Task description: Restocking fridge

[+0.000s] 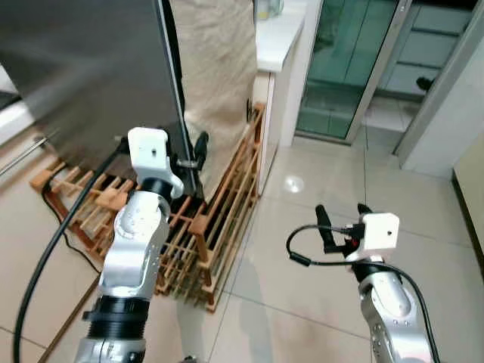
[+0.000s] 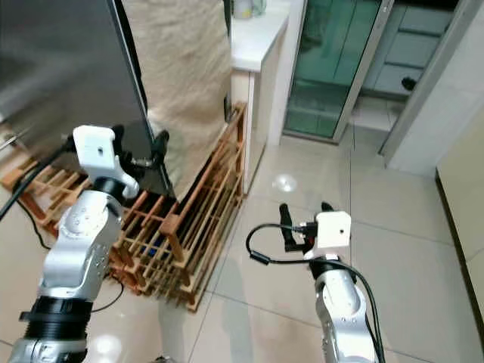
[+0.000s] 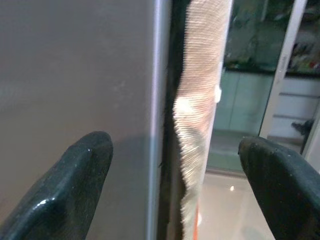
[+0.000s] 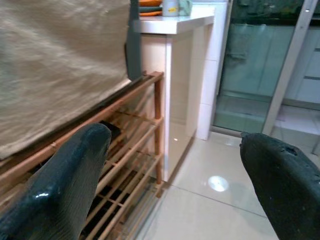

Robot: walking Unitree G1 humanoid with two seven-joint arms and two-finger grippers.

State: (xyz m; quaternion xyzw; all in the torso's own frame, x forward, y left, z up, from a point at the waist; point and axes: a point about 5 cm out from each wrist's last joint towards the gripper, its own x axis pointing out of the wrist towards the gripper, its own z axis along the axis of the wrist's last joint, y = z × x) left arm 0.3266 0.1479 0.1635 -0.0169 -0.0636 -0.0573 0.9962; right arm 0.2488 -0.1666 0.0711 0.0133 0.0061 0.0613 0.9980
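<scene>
Fridge door [image 1: 83, 68] far left, its edge between the wide-spread fingers of the left gripper [image 1: 193, 155]; probably not touching yet. Fingers could slip off the edge or snag the beige cloth [image 1: 215, 76]. Right gripper [image 1: 342, 219] wide, empty, over the floor.

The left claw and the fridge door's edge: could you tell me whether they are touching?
Cannot tell. In the left wrist view the left claw is open, its fingers either side of the fridge door's edge; no view shows plain contact or a gap.
</scene>
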